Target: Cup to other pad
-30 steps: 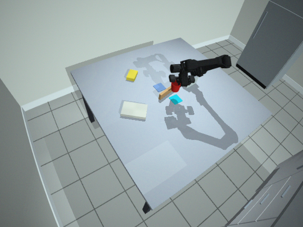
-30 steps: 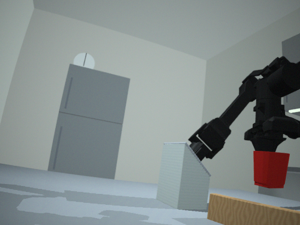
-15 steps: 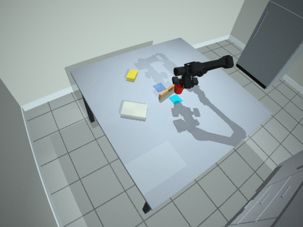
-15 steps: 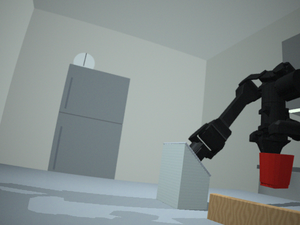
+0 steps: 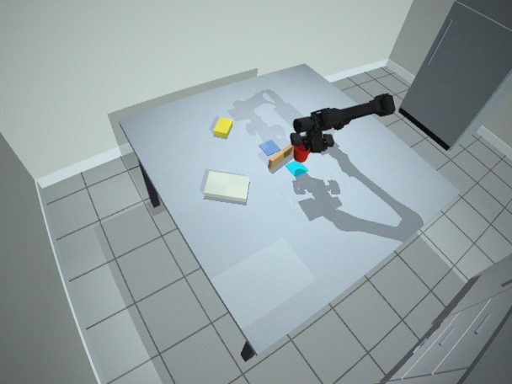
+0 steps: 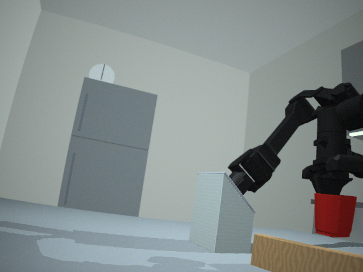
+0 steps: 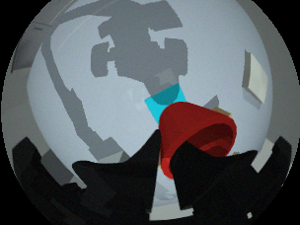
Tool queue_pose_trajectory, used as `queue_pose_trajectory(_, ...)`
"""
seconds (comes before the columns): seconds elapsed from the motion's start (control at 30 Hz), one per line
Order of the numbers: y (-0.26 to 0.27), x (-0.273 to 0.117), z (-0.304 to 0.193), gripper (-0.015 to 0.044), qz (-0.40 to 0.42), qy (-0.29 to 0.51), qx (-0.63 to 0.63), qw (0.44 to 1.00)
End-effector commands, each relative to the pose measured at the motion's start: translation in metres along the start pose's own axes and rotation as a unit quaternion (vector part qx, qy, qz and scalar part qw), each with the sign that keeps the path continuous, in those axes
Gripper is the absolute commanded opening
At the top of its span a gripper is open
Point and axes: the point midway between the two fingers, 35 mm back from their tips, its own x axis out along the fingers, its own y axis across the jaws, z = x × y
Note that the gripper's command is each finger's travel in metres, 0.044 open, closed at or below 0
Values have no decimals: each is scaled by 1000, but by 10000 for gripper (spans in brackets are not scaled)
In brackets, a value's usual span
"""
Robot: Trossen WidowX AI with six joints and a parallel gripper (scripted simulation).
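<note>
a: why are we gripping the cup (image 6: pixel 335 214) by its rim?

b: our gripper (image 6: pixel 329 187) is clamped on it from above, so it hangs upright and keeps the marbles in, off the table, just short of the cyan pad (image 5: pixel 297 168).

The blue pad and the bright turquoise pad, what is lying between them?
A light wooden block lies between the blue square pad and the turquoise square pad, seen in the top view.

Arm (image 5: pixel 355 111) sloping up from its base, elbow bent, wrist bent down; pincer (image 6: pixel 329 191) pointing straight down, clamped on the cup (image 6: pixel 335 214).
</note>
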Motion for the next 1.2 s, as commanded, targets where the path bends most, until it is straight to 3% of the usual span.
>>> queue_pose_trajectory(0.0,1,7,-1,0,3,0,4,1000)
queue_pose_trajectory(1.17,3,51,0,0,4,-1,4,1000)
